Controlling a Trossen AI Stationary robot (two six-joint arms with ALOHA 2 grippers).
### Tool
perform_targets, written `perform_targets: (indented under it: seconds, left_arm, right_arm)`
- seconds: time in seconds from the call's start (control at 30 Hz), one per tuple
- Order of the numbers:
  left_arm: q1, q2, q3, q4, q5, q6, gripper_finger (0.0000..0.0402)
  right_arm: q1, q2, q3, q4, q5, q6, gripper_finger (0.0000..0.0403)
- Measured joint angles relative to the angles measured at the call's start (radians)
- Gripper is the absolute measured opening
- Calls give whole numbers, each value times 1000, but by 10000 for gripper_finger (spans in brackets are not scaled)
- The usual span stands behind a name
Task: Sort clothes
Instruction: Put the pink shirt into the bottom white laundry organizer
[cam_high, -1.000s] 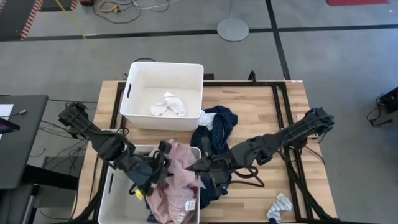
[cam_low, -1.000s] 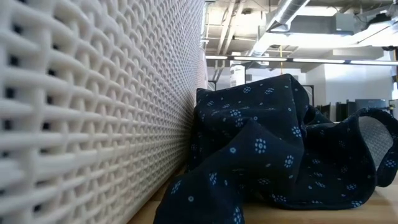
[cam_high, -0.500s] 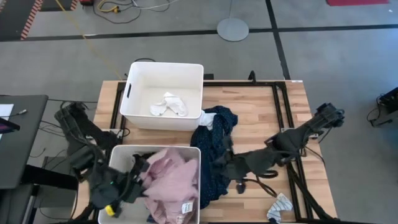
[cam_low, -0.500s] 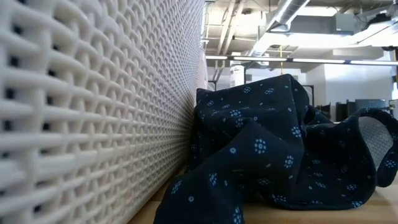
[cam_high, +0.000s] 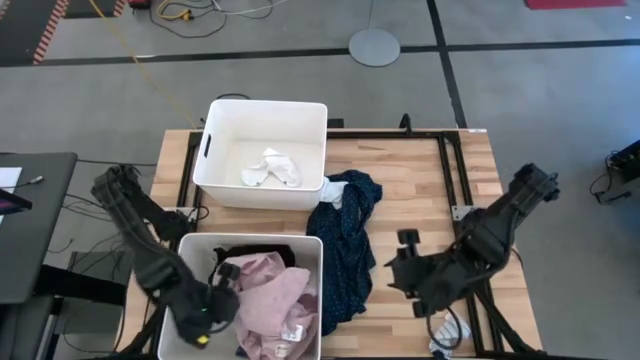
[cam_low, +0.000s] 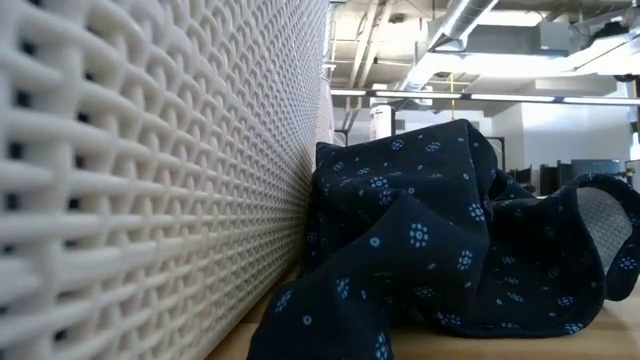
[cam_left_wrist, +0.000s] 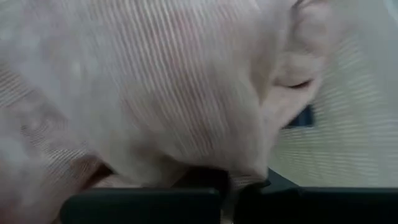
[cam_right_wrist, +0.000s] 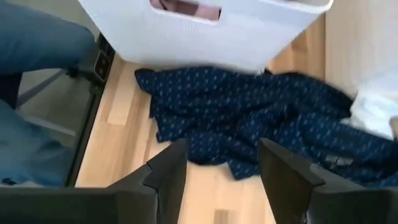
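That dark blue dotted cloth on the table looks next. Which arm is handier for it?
Probably the right. Its open right gripper faces the dotted cloth across bare table, while the left gripper is down in the near bin against the pink shirt.

Two white plastic bins stand on the wooden bench: the far bin holds small white socks, and the near bin holds the pale pink shirt. The navy dotted garment lies on the bench just right of both bins. A striped sock lies at the near right corner.
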Motion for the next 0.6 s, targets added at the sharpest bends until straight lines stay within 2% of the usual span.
perform_targets:
  seconds: [0.13, 0.23, 0.43, 0.6]
  left_arm:
    - [55, 0, -143, 122, 114, -25, 1]
    - [88, 0, -219, 153, 164, -59, 1]
    - [120, 0, -277, 156, 169, -85, 5]
    - [137, 0, -280, 154, 108, -56, 55]
  right_arm:
    - [44, 8, -4, -62, -1, 119, 199]
    - [77, 9, -20, -130, -17, 233, 197]
    - [141, 9, -83, -150, -117, 469, 200]
    - [182, 9, -193, -67, -115, 540, 208]
